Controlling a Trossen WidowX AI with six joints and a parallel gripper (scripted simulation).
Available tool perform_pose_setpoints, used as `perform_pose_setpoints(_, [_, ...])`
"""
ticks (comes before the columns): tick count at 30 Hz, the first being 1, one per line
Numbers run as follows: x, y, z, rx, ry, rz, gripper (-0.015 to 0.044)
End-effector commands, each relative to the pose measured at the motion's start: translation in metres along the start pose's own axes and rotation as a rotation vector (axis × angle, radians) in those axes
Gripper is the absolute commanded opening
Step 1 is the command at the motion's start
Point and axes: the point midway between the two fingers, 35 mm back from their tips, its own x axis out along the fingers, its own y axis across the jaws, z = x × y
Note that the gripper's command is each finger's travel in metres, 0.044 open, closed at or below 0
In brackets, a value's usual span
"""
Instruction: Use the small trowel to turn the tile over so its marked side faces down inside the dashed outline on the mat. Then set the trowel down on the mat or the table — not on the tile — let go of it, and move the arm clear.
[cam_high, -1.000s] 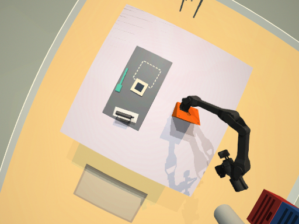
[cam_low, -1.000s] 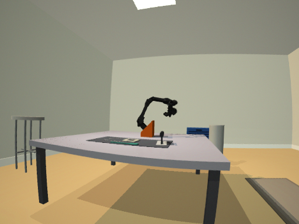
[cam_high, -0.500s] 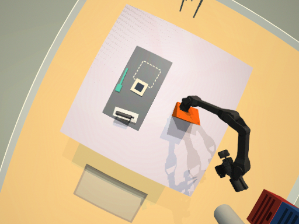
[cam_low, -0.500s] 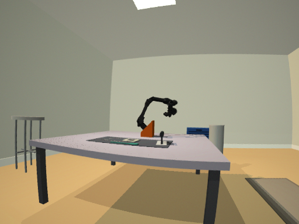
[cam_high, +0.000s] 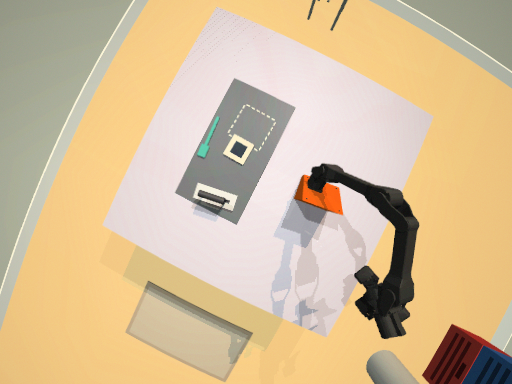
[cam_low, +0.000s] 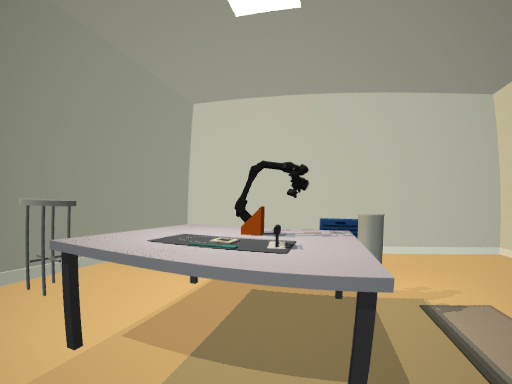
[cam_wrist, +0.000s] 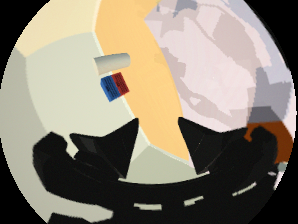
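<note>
The square cream tile (cam_high: 231, 152) (cam_low: 224, 240) lies flat on the grey mat (cam_high: 212, 172) (cam_low: 250, 245), its dark square mark facing up. It covers part of one side of the dashed outline (cam_high: 275, 122). A thin teal tool with a small flat blade lies flat along the mat's left edge in the top view. My gripper (cam_wrist: 158, 120) is open, with nothing between its fingertips in the wrist view. It is raised well away from the mat, past the table's lower right edge in the top view.
A white plate (cam_high: 230, 202) with a black handle (cam_high: 212, 196) (cam_low: 277, 232) sits at the mat's lower end. The orange arm base (cam_high: 327, 197) (cam_low: 253, 224) stands right of the mat. A pale cylinder (cam_high: 389, 367) (cam_low: 371, 237) (cam_wrist: 112, 63) and red and blue boxes are beyond the gripper.
</note>
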Motion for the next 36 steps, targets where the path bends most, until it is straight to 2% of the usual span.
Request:
perform_pose_setpoints(1, [-0.019, -0.006, 0.017, -0.106, -0.039, 0.021, 0.03])
perform_pose_setpoints(19, [-0.155, -0.048, 0.118, -0.555, -0.325, 0.113, 0.03])
perform_pose_setpoints(25, [-0.195, -0.072, 0.144, -0.731, -0.427, 0.089, 0.03])
perform_pose_setpoints(36, [-0.272, -0.145, 0.192, -0.979, -0.63, -0.039, 0.03])
